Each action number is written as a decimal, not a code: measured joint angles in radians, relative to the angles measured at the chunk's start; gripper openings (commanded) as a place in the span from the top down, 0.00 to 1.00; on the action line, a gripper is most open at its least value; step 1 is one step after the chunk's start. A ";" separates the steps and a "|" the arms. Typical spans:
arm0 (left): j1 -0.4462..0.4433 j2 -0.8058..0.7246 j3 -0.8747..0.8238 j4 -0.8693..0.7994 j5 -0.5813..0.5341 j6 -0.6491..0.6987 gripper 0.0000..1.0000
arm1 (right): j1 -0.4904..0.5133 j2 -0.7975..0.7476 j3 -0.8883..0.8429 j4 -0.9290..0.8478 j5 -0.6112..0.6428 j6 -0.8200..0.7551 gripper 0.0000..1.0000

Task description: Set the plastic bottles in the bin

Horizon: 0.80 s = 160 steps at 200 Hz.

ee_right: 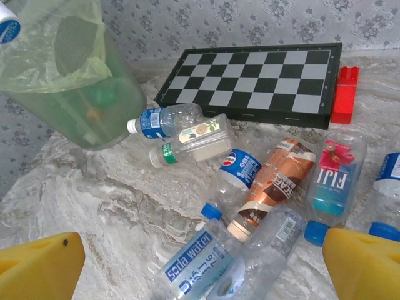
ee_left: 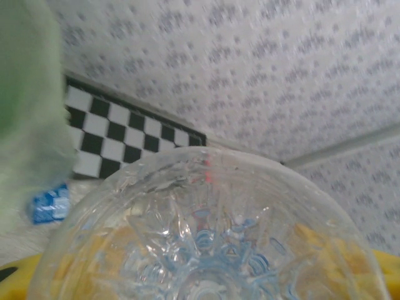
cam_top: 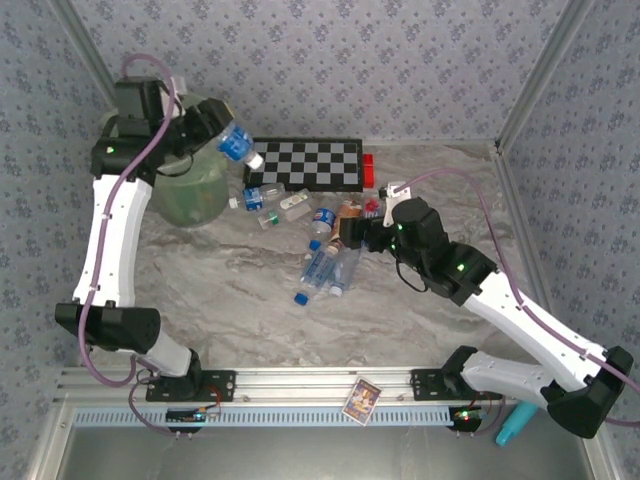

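Plastic bottle point(cam_top: 237, 146) in half-wide left tool point(cam_top: 212, 122); right tool point(ee_right: 200, 265) agape, empty.

The clear bottle point(ee_left: 206, 231) by the left wrist camera is so close that its base blurs and runs off the bottom edge, and the bin point(ee_left: 25, 94) at left is a green smear. On the table a blue-labelled bottle point(ee_right: 389, 184) is cut by the right edge, and the right claw point(ee_right: 203, 269) has both yellow fingertips point(ee_right: 40, 265) cropped below.
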 measured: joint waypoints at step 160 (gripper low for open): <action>0.127 0.173 0.289 -0.078 -0.651 0.343 0.37 | -0.144 0.073 -0.010 0.056 -0.202 -0.028 0.00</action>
